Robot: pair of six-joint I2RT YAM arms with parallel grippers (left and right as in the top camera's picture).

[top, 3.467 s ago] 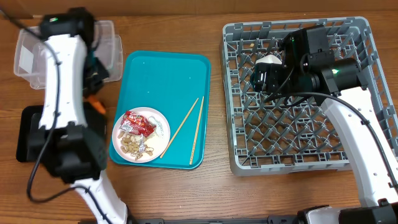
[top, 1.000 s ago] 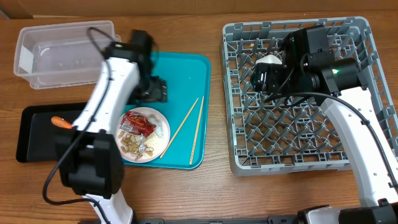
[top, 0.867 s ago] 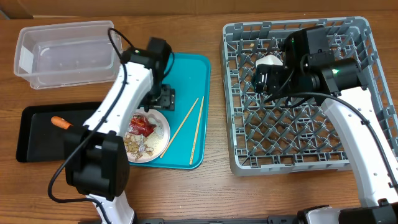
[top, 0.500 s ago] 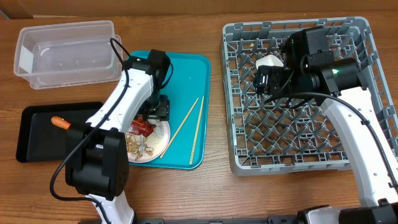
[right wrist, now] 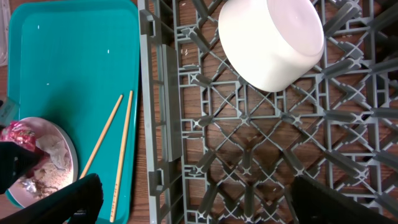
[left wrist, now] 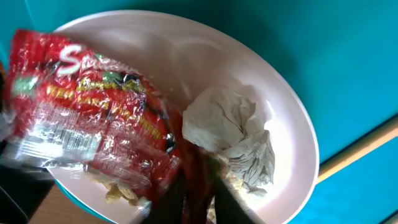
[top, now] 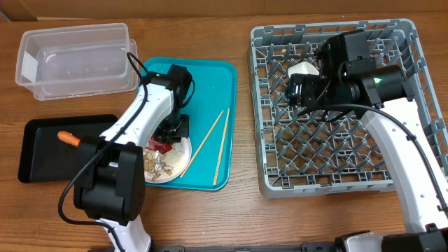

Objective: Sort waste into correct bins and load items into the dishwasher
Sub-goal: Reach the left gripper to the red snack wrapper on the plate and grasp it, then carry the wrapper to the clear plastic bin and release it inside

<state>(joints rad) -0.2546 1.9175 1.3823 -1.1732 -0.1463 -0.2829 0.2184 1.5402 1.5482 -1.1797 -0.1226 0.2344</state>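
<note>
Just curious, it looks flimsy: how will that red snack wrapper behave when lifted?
The red wrapper looks creased and glossy, so probably floppy, light and slippery. It overlies peanuts, so lifting might scatter some.

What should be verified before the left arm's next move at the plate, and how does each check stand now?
1. Left gripper over the plate: ok.
2. Red wrapper lying on the plate, under the jaws: ok.
3. Jaws shut on the wrapper: cannot tell, the wrist view is blurred.
4. Clear tub uncovered, nothing seen inside: ok.
5. Carrot in the black tray: ok.
6. Right gripper open above the dish rack, away from the teal tray: ok.
</note>
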